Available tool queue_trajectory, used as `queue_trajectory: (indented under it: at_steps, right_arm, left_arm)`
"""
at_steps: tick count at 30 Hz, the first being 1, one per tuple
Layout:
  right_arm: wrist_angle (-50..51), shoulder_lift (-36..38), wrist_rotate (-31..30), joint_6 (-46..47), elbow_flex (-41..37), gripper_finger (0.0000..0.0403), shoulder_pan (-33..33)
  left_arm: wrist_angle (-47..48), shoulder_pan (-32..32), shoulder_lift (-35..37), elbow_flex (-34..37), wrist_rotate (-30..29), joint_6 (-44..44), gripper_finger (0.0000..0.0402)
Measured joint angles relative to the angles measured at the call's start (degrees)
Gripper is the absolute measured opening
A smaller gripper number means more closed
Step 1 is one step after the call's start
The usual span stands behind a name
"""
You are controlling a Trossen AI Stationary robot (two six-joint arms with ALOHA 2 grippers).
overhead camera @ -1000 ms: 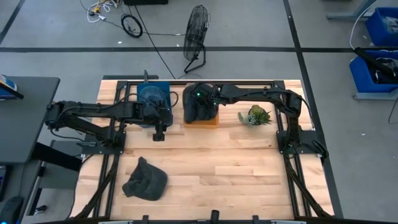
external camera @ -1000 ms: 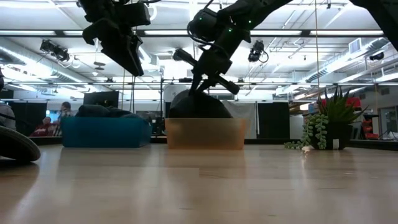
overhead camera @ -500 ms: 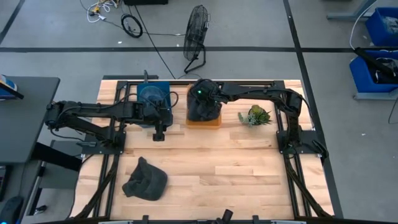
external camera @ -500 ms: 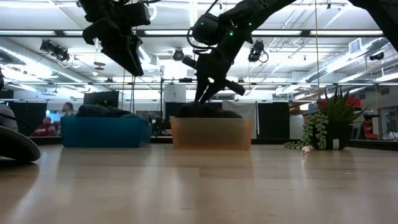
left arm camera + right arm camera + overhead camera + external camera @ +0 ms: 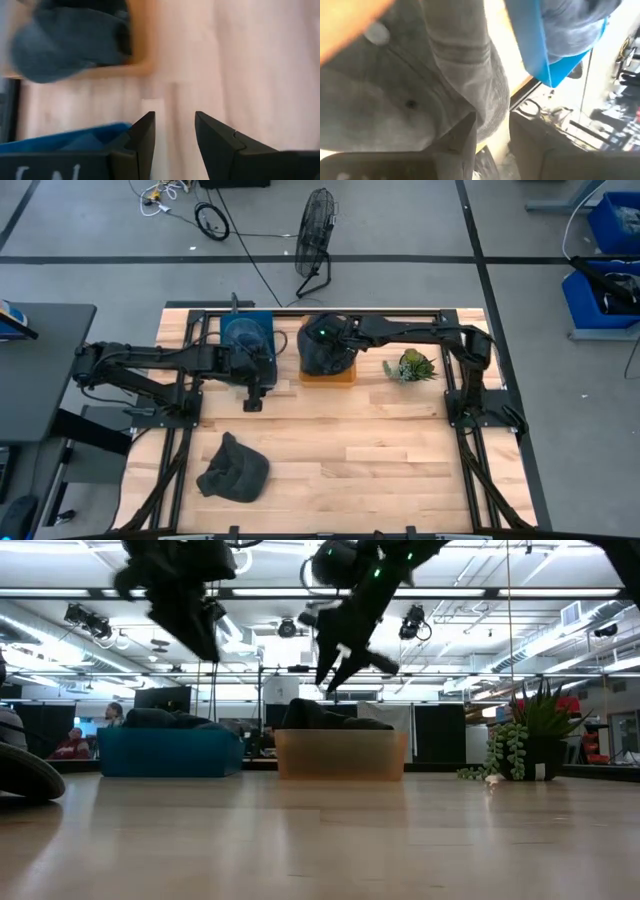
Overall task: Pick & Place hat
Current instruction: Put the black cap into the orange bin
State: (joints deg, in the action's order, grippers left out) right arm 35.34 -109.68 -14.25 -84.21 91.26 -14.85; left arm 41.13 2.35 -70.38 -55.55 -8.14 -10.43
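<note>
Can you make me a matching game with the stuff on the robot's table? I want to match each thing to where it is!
Things:
1. dark hat
2. plant
3. blue bin
4. orange box

Places:
A. under the right gripper, with a dark hat inside
B. lying alone on the bare wood at the table's front
C. at the back of the table, beside the left arm
D. to the right of the orange box in the high view

Pairs: 1-B, 2-D, 3-C, 4-A
</note>
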Motion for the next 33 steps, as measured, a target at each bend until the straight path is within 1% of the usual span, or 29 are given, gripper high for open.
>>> queue_trajectory:
  at_steps: [2,4,6,9,11,13,15,18,21,26,33]
  right_arm:
    - [1.97,2.04,1.08,3.98,0.00,0.0118,0.66]
    - [4.15,4.40,2.33,9.49,0.00,0.0114,1.13]
    - [6.40,6.85,3.78,16.93,0.00,0.0111,1.26]
    - [10.30,10.25,7.64,28.40,0.00,0.0107,1.20]
    - [11.99,12.01,9.59,34.65,0.00,0.0106,1.17]
    - [14.22,13.21,10.50,38.17,0.00,0.0105,1.69]
    - [15.62,13.99,10.71,39.66,0.00,0.0105,2.42]
    - [16.79,14.22,10.72,40.90,0.00,0.0105,3.65]
    - [17.46,14.22,10.72,41.81,0.00,0.0105,4.79]
    - [17.20,14.22,10.69,42.13,0.00,0.0105,6.64]
    - [17.19,14.22,10.67,43.26,0.00,0.0105,8.17]
  left_arm:
    - [2.74,-1.87,0.75,0.07,0.46,1.09,0.0142]
    - [4.82,-3.71,1.17,-0.19,0.60,5.00,0.0142]
    - [10.36,-6.01,1.58,-1.04,0.49,8.32,0.0142]
    - [16.72,-10.41,1.61,-3.30,0.85,10.05,0.0142]
    - [20.89,-13.78,1.61,-4.18,1.85,7.93,0.0142]
    - [23.49,-17.42,1.60,-4.15,2.06,2.08,0.0142]
    - [26.52,-21.01,1.52,-4.02,2.08,-2.31,0.0142]
    - [26.88,-25.48,1.38,-4.02,2.61,-2.97,0.0142]
    - [24.77,-28.88,0.96,-4.04,4.32,1.12,0.0142]
    - [22.49,-34.06,-1.14,-4.04,3.89,10.90,0.0138]
    - [22.42,-40.02,-7.03,-4.04,3.87,15.95,0.0120]
